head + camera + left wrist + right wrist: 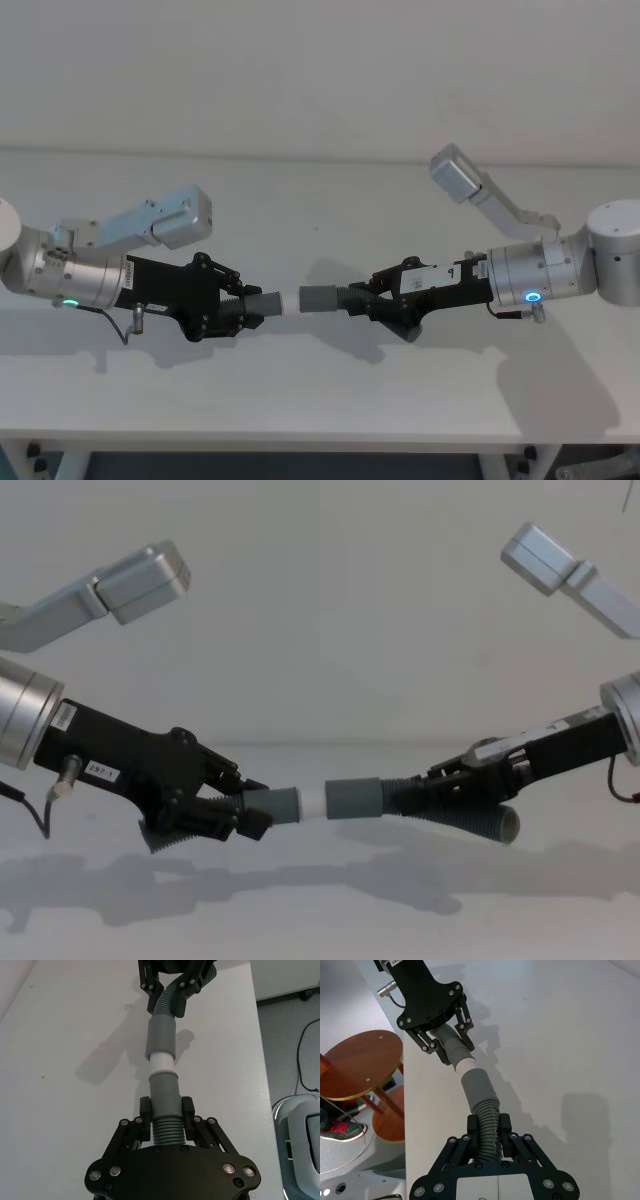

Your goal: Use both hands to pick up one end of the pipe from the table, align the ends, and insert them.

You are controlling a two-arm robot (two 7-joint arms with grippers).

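Both pipe pieces hang in the air above the white table (pixel 320 410), lined up end to end. My left gripper (pixel 248 310) (pixel 166 1108) (pixel 240 820) is shut on the ribbed part of the left piece (pixel 166 1132). That piece's paler cuff (pixel 280 805) ends in a whitish tip (pixel 290 301) (pixel 161 1062). My right gripper (pixel 362 299) (pixel 490 1126) (pixel 445 792) is shut on the ribbed part of the right piece (pixel 487 1135). The dark grey socket (pixel 320 298) (pixel 479 1087) (pixel 355 798) of the right piece meets the whitish tip, and a short white band shows between the cuffs.
The table's front edge (pixel 320 435) runs below both arms. A round wooden stool (pixel 362 1065) stands beyond the table's front edge. A white device (pixel 300 1130) and a cable lie on the floor past the same edge.
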